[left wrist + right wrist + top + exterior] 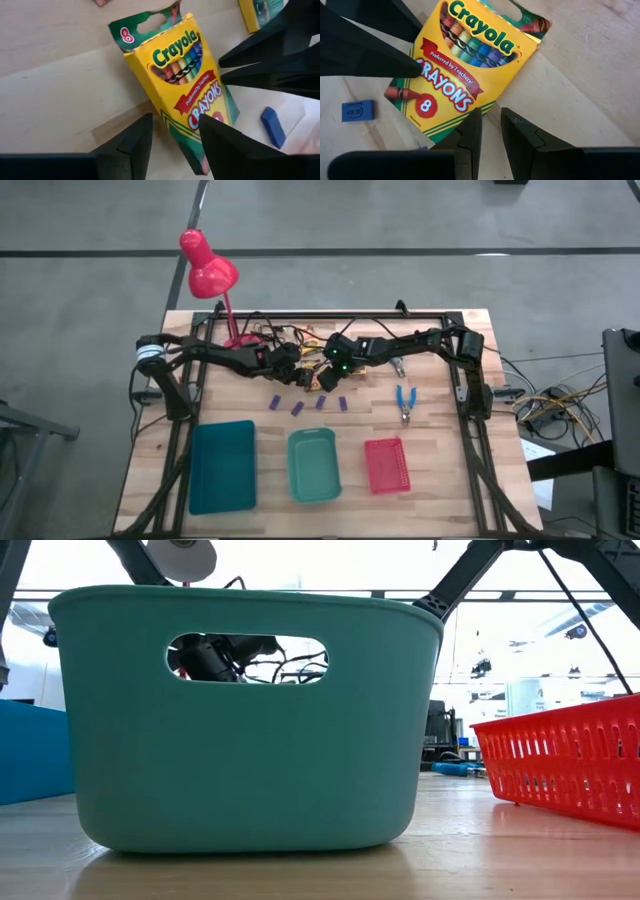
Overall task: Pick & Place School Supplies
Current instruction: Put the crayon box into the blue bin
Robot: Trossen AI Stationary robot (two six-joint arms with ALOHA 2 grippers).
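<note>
Jaws: left gripper (172,142) part open astride yellow cardboard crayon box (182,85), right gripper (490,135) narrowly parted, empty, at the same box | place: centre of high view, behind purple blocks (297,408) | risk: close-set arms may collide; box edge could slip out.

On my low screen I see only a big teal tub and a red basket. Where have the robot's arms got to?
Observer: Behind your tub. From above, the left arm and the right arm both reach in to the middle of the table, and their tips nearly meet.
Operator: What are they after there?
Observer: A crayon box lies flat on the wood, with the left arm's open jaws right over it.
Operator: Is anything else lying about?
Observer: Four purple blocks sit in a row between the arms and the trays.
</note>
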